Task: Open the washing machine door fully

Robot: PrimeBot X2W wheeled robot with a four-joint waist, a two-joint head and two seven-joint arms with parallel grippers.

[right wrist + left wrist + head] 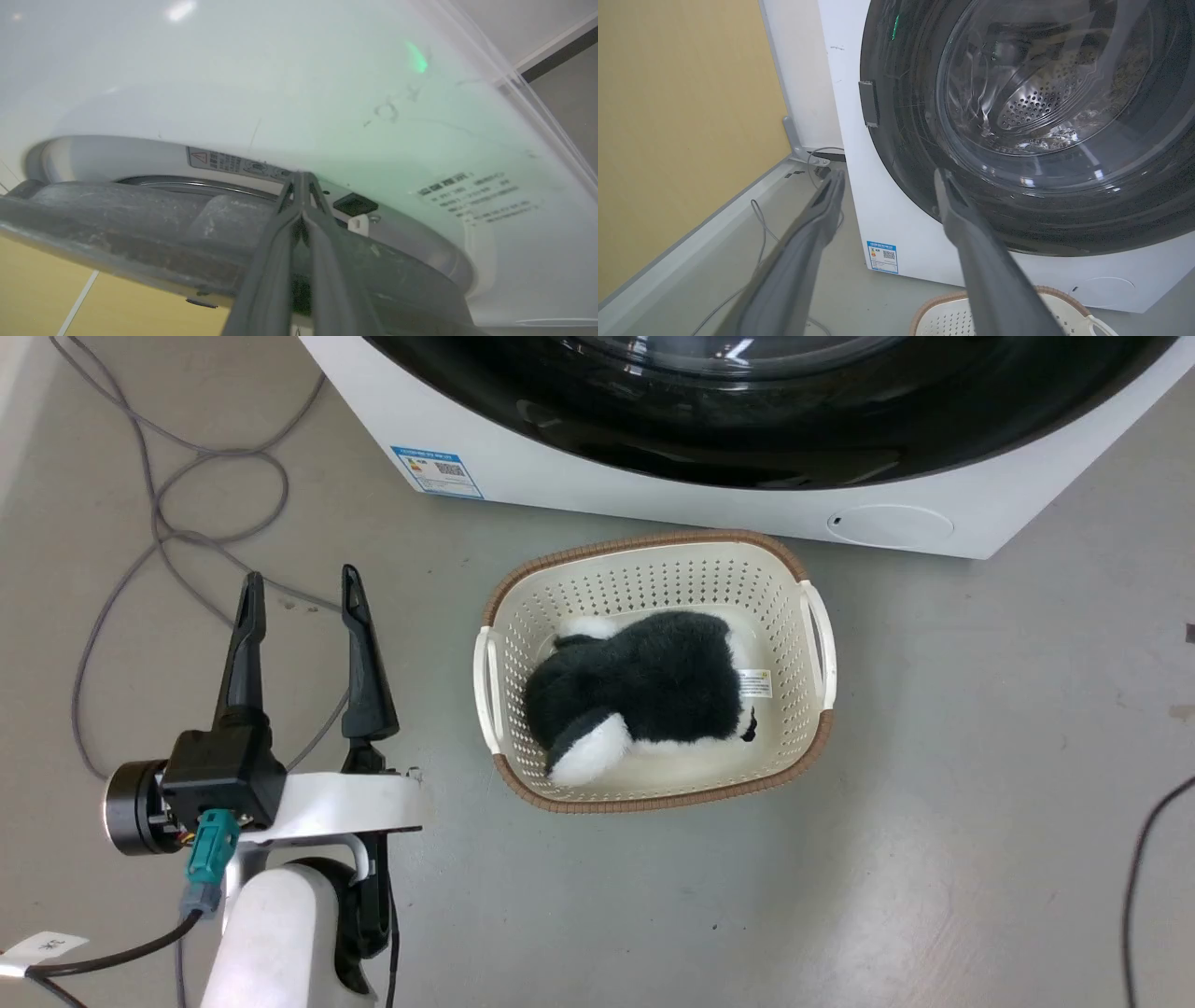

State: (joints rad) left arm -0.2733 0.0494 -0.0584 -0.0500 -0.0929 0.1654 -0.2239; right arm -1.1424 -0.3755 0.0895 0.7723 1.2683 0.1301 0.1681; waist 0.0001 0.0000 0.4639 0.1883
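Head view: one left gripper (301,577) shows, its two dark fingers spread wide with nothing between them. Ahead of the fingertips and to their right stands one washing machine (560,467), with its one washing machine door (747,429) glossy black across the front. One blue label (437,472) sits just beyond the right fingertip, its print too small to read; one round filter cap (890,525) lies far off to the right. One basket (653,555), just right of the gripper, holds one black-and-white plush toy (644,691); a grey cable (154,523) loops on the floor to the left.

Left wrist view: the two fingers stand well apart and touch nothing; the door lies ahead and right of the tips, and the blue label shows between the fingers.

Right wrist view: the right gripper (302,179) has its two fingers pressed together, empty. Its tips point into the gap between the door's dark rim and the white machine front, but contact cannot be told. One warning label (224,161) with a red triangle sits just left of the tips, its text unreadable.
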